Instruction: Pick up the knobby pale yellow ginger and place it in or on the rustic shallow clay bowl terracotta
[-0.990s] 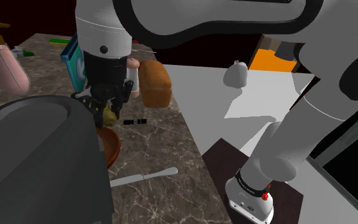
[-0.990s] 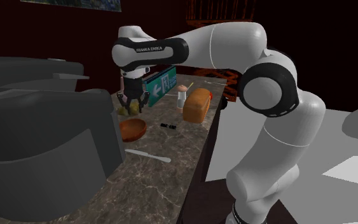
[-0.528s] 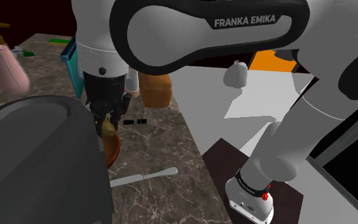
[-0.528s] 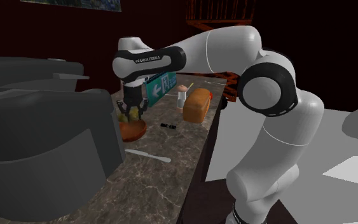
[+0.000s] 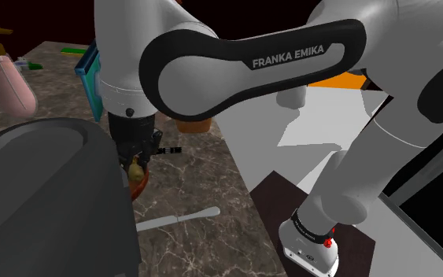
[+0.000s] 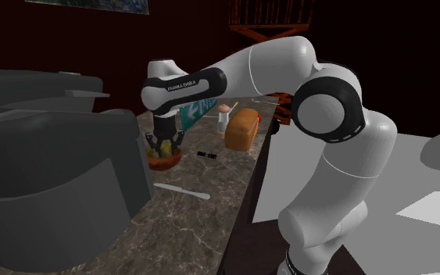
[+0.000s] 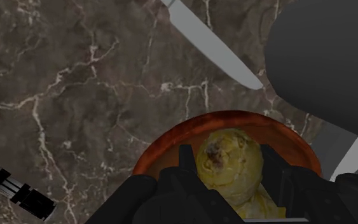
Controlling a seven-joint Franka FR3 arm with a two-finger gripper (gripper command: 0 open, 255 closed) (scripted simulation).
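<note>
1. Lowered since a second ago: the gripper [image 5: 137, 160] is now brought down to the rim of the bowl [image 7: 168, 138], and the arm's forearm is swung across the shoulder view.
2. The ginger [image 7: 227, 158] is clasped between both black fingers [image 7: 185, 160] (pale yellow, knobby, one brownish spot).
3. The ginger is held over the hollow of the reddish-brown bowl; contact with the bowl cannot be told.
4. The bowl is set on the dark marbled counter [image 7: 75, 95], just beside a large dark grey appliance [image 5: 38, 197].
5. A grey knife [image 7: 212, 44] is laid near the bowl, not touching it.
</note>
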